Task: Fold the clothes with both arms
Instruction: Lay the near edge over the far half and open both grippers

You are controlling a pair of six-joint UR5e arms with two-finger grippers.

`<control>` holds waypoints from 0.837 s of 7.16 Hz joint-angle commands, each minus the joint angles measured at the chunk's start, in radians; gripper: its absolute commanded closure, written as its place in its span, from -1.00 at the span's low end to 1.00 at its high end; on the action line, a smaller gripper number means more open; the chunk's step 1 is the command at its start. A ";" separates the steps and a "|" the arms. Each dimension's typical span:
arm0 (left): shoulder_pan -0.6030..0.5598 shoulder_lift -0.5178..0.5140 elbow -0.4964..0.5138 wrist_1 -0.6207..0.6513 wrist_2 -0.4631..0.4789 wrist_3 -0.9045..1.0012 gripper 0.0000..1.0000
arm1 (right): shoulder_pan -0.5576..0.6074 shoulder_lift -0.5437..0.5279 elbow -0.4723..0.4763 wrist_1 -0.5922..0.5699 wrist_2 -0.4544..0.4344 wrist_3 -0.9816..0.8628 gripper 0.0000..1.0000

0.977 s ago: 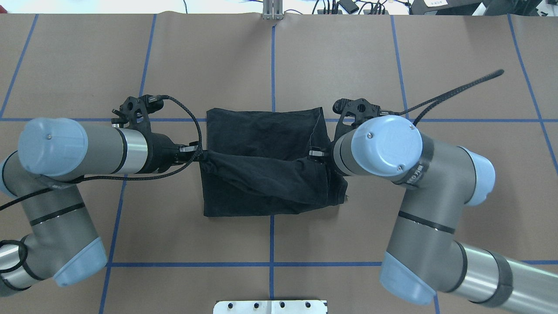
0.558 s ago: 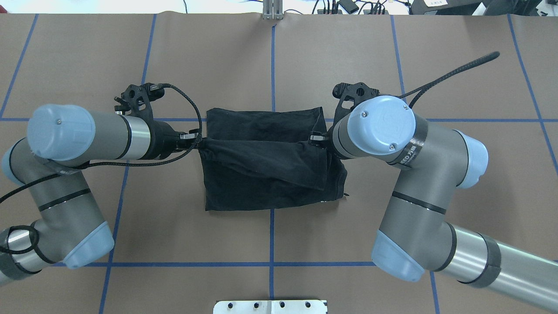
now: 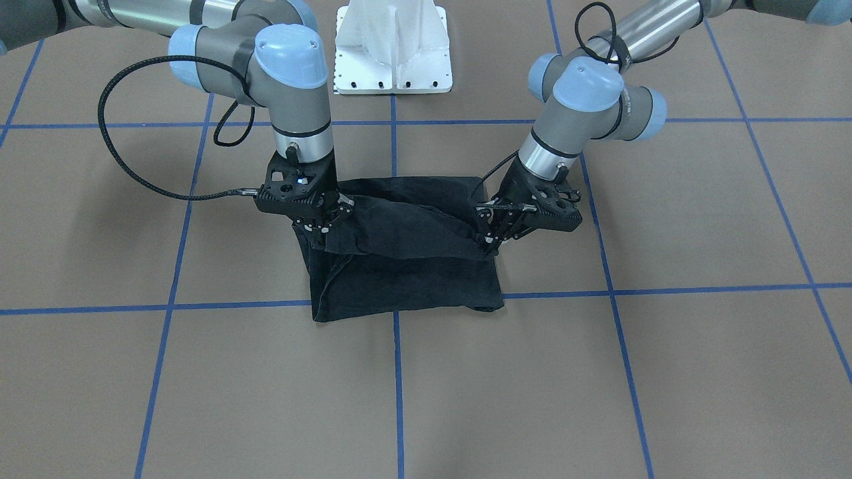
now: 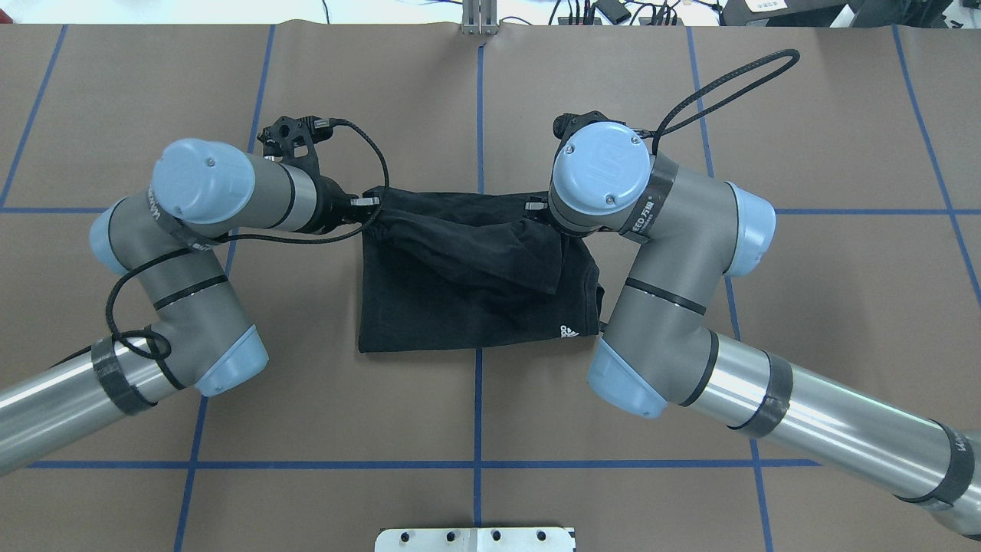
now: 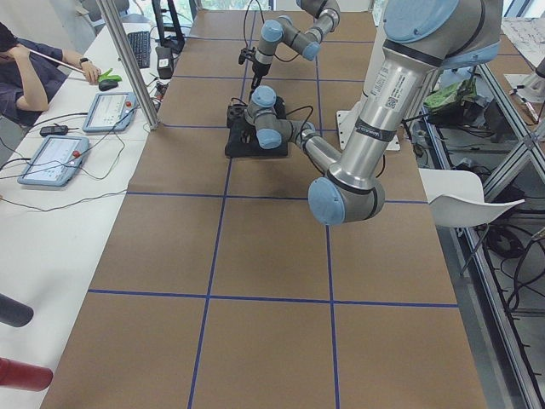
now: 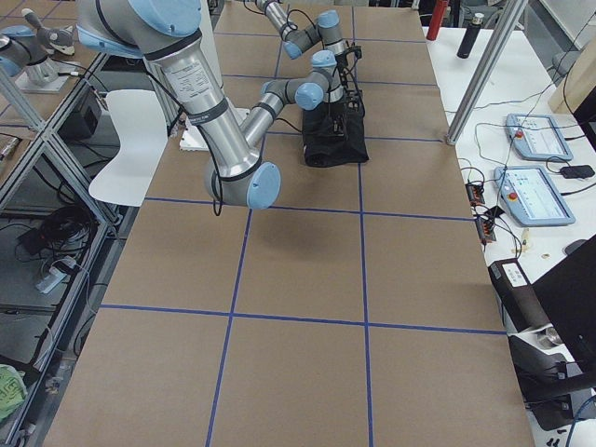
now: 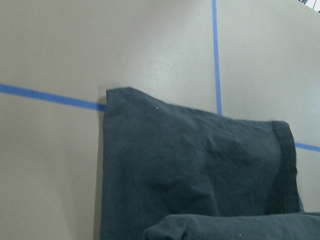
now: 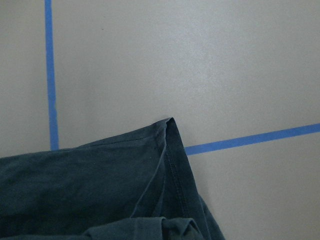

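The black T-shirt lies folded on the brown table, plain side up, with a small white logo at its near right corner. Its upper layer is lifted in a sagging fold between both arms, over the shirt's far edge. My left gripper is shut on the fold's left end and my right gripper, partly hidden under its wrist, is shut on the right end. In the front-facing view the T-shirt hangs between the left gripper and the right gripper. Both wrist views show black cloth below.
Blue tape lines grid the brown table. The white pedestal base stands on the robot's side. A black cable loop arches behind the right wrist. A person sits at a side bench with control tablets.
Both grippers have carried the held fold away from the robot, from mid-shirt to its far edge. The shirt's logo corner has come into sight. The right arm's cable curled into a loop.
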 commanded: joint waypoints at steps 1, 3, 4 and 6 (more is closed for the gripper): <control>-0.036 -0.053 0.108 -0.001 0.000 0.052 1.00 | 0.020 0.007 -0.046 0.002 0.000 -0.035 1.00; -0.057 -0.093 0.153 -0.001 0.000 0.053 -0.71 | 0.025 0.008 -0.126 0.089 0.000 -0.038 -0.66; -0.063 -0.104 0.151 0.001 -0.007 0.053 -1.00 | 0.053 0.015 -0.139 0.119 0.012 -0.037 -0.98; -0.153 -0.110 0.144 0.002 -0.189 0.070 -1.00 | 0.170 0.050 -0.123 0.110 0.291 -0.085 -0.99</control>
